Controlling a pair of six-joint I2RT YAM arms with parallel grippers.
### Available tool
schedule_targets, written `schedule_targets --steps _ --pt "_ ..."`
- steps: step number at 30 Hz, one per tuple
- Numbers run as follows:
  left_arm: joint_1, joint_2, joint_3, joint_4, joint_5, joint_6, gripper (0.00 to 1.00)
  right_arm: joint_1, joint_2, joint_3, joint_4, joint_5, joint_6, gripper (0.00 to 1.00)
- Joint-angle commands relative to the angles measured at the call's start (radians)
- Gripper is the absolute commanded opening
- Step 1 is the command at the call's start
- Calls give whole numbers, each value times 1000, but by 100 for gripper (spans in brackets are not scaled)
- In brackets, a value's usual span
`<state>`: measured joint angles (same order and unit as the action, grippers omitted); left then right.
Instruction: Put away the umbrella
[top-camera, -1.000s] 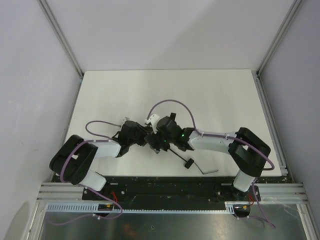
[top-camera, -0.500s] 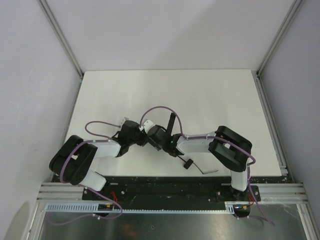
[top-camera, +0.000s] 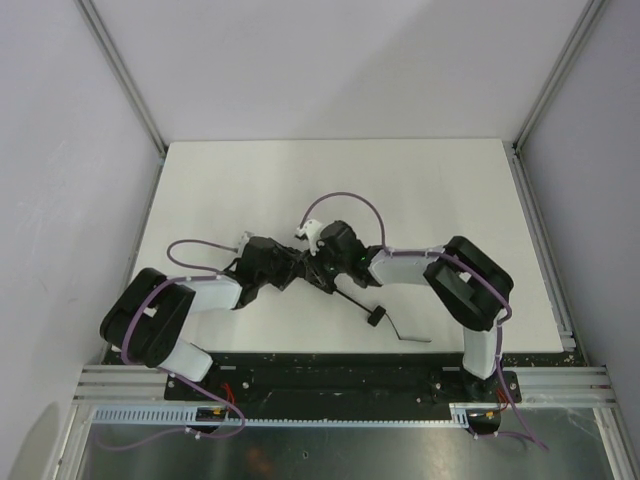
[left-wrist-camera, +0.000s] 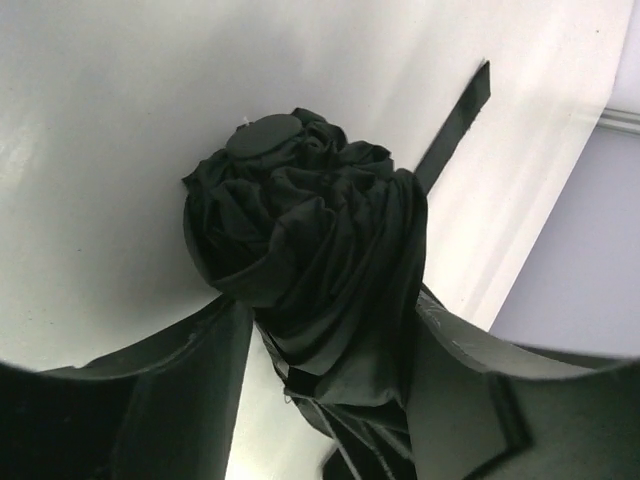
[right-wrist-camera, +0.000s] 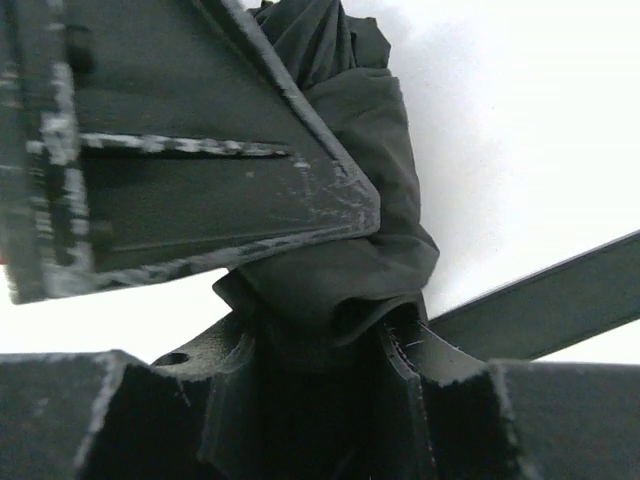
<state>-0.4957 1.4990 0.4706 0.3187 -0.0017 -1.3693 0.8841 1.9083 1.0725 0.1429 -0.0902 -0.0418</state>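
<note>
Umbrella (left-wrist-camera: 310, 250): one | tools: two | right tool (right-wrist-camera: 315, 345) clamps its fabric | left tool (left-wrist-camera: 330, 310) straddles it, grip unclear

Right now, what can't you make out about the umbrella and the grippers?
- Left wrist: left gripper flanks the umbrella; clamped or merely touching is unclear, black on black.
- Right wrist: right gripper likewise; the left gripper blocks the upper left, blurred.
- Top view: fabric hidden beneath both grippers; only shaft and handle show.
</note>
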Motion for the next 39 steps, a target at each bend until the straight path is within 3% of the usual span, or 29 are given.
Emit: schedule_targets --steps 1,6,13,20,24,27,29,32,34,39 --pt "-16 38 -61 -270 20 102 67 -102 95 -77 -42 -432 105 0" --pt "-18 58 -62 -270 25 106 77 -172 136 -89 85 -719 250 0" --pt "-27 109 -53 -266 34 115 75 -221 222 -91 255 -940 431 0" --pt "-29 139 -64 -233 14 136 37 -223 200 -89 240 -951 433 1" --pt "-29 150 -71 -224 11 138 26 -224 142 -85 150 -857 384 24" --pt "-29 149 -78 -219 10 136 24 -222 71 -74 43 -722 330 47" --pt "-29 146 -81 -218 13 135 23 -219 16 -58 -34 -622 293 69" --pt "-29 136 -83 -218 14 135 23 -210 -70 -41 -121 -491 234 91" --pt "-29 128 -86 -218 13 135 22 -188 -141 -37 -182 -390 187 97" --pt "-29 119 -86 -217 17 132 22 -56 -226 -15 -244 -27 75 99"
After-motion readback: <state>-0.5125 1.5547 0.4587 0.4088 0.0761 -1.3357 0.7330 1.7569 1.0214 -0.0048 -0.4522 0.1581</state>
